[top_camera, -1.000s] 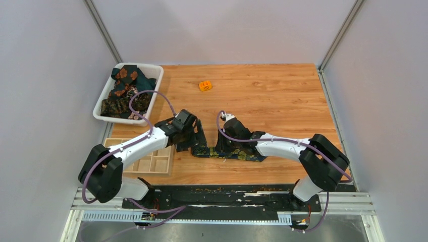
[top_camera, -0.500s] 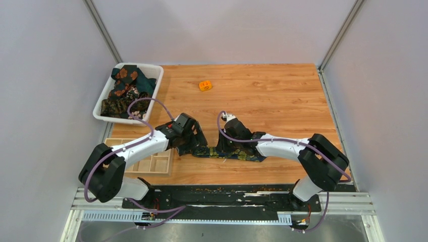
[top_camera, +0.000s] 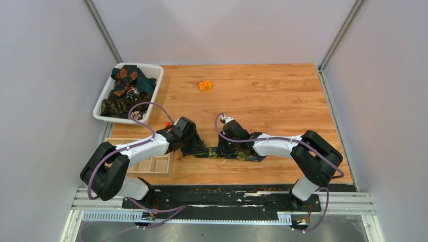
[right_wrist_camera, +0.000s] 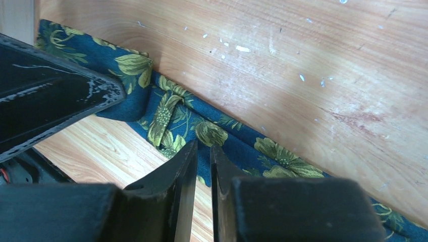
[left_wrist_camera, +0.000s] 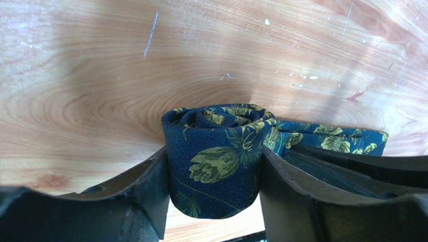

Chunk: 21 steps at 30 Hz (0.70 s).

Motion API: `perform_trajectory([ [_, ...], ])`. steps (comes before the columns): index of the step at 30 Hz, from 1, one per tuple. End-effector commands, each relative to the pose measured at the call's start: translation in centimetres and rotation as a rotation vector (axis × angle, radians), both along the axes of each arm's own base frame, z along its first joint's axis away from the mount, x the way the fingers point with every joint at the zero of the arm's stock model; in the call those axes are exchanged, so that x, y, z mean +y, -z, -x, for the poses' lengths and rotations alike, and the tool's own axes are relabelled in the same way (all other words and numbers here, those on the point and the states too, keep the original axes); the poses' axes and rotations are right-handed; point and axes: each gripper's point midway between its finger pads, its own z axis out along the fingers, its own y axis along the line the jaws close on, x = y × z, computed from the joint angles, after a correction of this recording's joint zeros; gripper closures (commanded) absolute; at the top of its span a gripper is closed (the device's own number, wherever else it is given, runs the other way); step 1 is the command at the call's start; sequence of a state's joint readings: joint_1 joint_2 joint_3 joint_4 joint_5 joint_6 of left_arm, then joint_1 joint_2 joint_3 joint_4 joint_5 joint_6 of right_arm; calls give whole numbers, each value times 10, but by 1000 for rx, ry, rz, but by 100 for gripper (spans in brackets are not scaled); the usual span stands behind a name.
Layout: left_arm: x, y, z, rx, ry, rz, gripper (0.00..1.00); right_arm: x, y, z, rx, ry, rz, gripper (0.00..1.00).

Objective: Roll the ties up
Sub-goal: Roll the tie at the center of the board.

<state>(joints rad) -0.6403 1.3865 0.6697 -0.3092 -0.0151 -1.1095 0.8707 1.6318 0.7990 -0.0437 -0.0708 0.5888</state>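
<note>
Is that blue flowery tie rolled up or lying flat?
Partly rolled. One end of the navy tie is a coil in the left gripper; the rest lies flat on the table.

Top cam sits high and behind the arm bases, tilted down and forward, far enough back to take in the whole worktop [top_camera: 282,101] and both arms (bases at the bottom edge). Left wrist cam rides just behind the left pincer [left_wrist_camera: 214,169], very close, looking along its own fingers at the worktop surface; right wrist cam does the same past the right pincer [right_wrist_camera: 203,151]. All three overlap on the navy tie [top_camera: 251,157] near the worktop's front middle: left wrist sees its rolled end, right wrist the flat stretch beside it.
</note>
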Motion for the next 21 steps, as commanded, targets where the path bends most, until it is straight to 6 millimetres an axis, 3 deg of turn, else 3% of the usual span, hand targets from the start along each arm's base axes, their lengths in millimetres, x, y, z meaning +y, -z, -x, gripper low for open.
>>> perform_trajectory([
  [1,-1,-4,-6,-66,28,17,40,11,-1,-13,-27,-2,-31,83],
  [15,17,-7,2,-129,263,-144,46,14,13,-23,-11,-4,-7,84],
  [21,34,-12,0,-135,253,-255,46,12,-6,-23,-30,-10,-18,85],
])
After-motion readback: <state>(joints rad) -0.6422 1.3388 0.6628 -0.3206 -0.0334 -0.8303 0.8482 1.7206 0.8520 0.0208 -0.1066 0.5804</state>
